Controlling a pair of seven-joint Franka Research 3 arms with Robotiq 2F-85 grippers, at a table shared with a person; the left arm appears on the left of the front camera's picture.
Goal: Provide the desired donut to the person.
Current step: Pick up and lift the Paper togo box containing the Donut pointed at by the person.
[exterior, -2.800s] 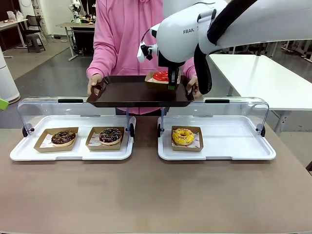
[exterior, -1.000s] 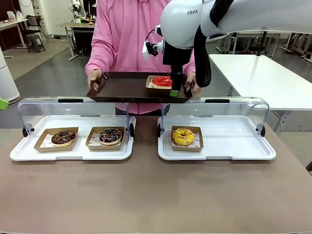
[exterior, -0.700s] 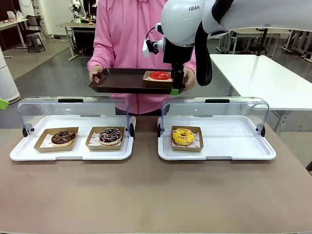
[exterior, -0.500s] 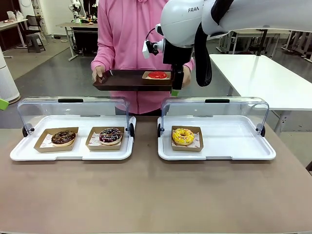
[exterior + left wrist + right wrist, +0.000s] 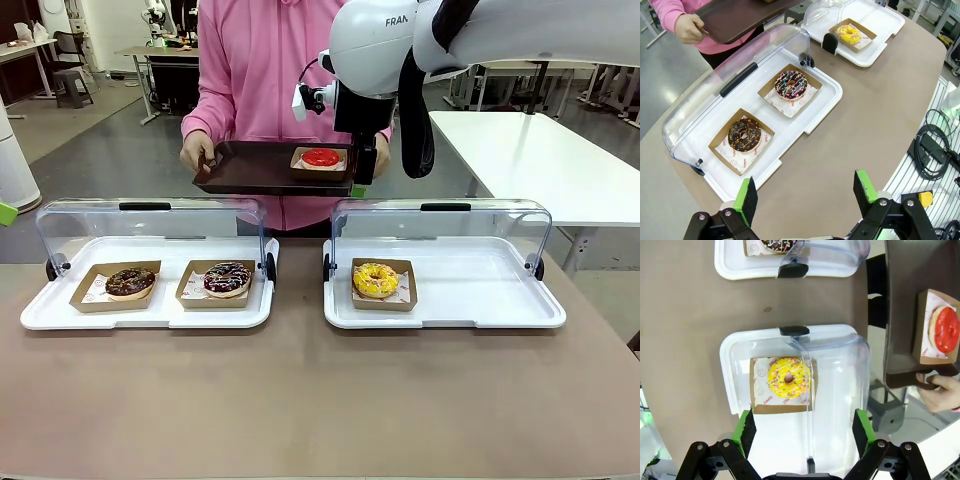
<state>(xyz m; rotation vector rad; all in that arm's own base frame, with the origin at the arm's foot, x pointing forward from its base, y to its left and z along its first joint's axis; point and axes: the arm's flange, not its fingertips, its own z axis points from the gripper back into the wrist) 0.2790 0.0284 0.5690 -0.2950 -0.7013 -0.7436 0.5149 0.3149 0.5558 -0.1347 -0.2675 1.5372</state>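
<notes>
Item: red-glazed donut (image 5: 320,157), in its paper boat on the brown tray (image 5: 250,172), which the person (image 5: 250,70) holds level by both ends, probably so the donut cannot slide. Your right gripper (image 5: 804,432): jaws wide and empty, beside the tray, high over the yellow donut (image 5: 788,377). Your left gripper (image 5: 805,192): jaws wide, empty, parked over the tabletop (image 5: 855,135), apart from the handover.
</notes>
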